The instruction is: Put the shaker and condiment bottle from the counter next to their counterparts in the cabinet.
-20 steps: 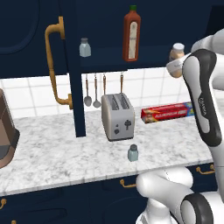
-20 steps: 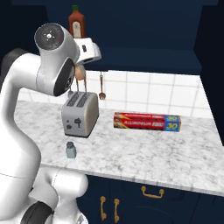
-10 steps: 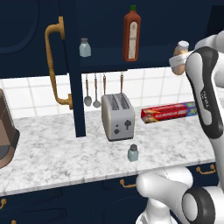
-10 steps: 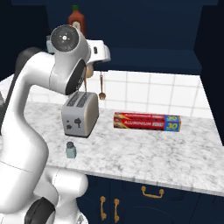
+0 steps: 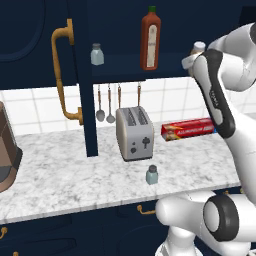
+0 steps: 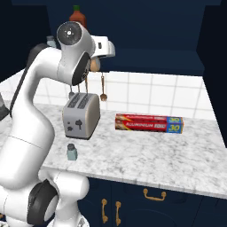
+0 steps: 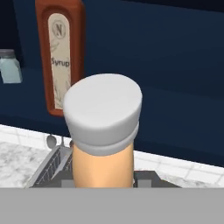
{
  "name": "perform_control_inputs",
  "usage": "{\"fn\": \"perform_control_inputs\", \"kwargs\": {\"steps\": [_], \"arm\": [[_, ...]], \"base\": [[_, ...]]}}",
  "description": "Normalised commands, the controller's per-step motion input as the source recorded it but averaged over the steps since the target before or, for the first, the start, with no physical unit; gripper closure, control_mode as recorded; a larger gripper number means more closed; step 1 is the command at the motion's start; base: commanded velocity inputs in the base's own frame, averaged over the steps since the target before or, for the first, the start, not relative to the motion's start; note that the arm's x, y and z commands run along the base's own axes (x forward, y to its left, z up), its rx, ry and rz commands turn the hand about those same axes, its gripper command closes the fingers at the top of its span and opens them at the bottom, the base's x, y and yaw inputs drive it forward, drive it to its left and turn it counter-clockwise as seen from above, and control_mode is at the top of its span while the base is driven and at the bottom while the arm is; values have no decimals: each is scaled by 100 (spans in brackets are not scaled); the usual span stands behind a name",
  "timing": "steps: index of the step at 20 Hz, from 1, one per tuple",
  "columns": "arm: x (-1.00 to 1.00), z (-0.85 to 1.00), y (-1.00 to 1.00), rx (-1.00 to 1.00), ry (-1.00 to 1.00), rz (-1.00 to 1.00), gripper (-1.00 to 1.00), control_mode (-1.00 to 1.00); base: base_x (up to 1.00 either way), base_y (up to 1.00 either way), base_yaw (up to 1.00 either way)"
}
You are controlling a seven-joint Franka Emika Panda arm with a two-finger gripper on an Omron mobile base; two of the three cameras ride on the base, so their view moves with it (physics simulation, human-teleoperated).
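Observation:
My gripper [image 5: 193,59] is shut on the condiment bottle [image 5: 197,49], a small tan-orange bottle with a white cap, held upright at shelf height just in front of the open cabinet [image 5: 125,71]. In the hand view the condiment bottle [image 7: 103,131] stands close in front, its base hiding the gap between the fingers. On the shelf beyond stand the tall red-brown sauce bottle [image 7: 60,52] [image 5: 150,37] and the pale blue-grey shaker [image 7: 9,66] [image 5: 96,54]. The teal-tinted shaker [image 5: 152,175] [image 6: 72,152] sits on the counter [image 5: 60,180] in front of the toaster.
A silver toaster [image 5: 134,132] [image 6: 80,116] stands mid-counter, with a red foil box [image 5: 187,129] [image 6: 149,123] to its right. The open cabinet door with its brass handle [image 5: 62,75] juts out at left. Utensils [image 5: 109,102] hang under the shelf. A brown appliance [image 5: 7,155] sits far left.
The gripper has lifted the condiment bottle a little higher and carried it slightly left, closer to the cabinet shelf. The counter shaker has not moved.

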Motion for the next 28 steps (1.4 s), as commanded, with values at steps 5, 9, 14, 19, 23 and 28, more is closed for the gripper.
{"fn": "perform_control_inputs", "kwargs": {"steps": [5,9,14,19,23,28], "arm": [[53,0,0,3,0,0,100,-100],[46,0,0,1,0,0,100,-100],[44,0,-2,5,0,0,100,-100],[40,0,-17,9,0,3,100,-100],[17,-7,-4,3,0,6,100,-100],[0,-12,3,0,0,1,100,-100]], "base": [[0,0,0],[0,0,0],[0,0,0],[0,0,0],[0,0,0],[0,0,0]]}}
